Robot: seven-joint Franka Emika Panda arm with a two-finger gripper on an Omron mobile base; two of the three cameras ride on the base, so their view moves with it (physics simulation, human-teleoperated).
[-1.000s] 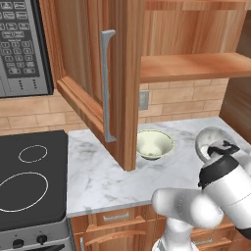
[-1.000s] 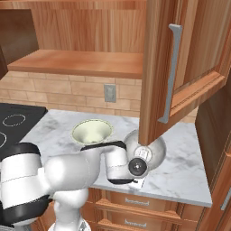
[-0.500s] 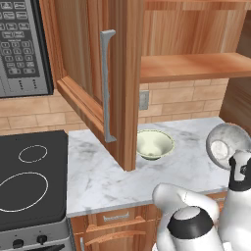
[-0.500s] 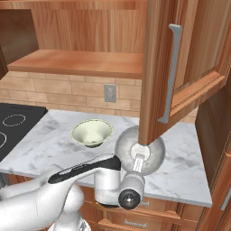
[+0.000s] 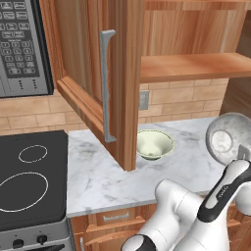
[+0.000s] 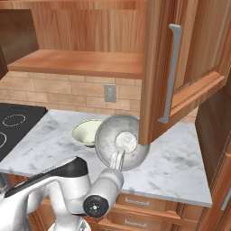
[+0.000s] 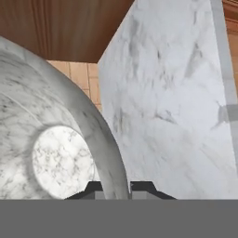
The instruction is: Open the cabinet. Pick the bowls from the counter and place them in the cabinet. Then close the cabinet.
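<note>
While my gripper (image 7: pixel 113 189) pinches the rim of the grey-white speckled bowl (image 6: pixel 118 142), I see that bowl tipped on edge above the counter (image 6: pixel 180 164). Behind it, 1 cream-green bowl (image 5: pixel 154 143) sits upright on the marble, under the open cabinet (image 5: pixel 120 83) door.

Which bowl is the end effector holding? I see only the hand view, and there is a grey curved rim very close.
Observer: The grey-white speckled bowl. The end effector is shut on its rim, and the bowl is tilted on its side.
Operator: Where is the other bowl?
Observer: The cream-green bowl stands upright on the counter, near the wall.
Operator: Is the cabinet open?
Observer: Yes, the cabinet has both doors swung out, and its shelf is exposed.
</note>
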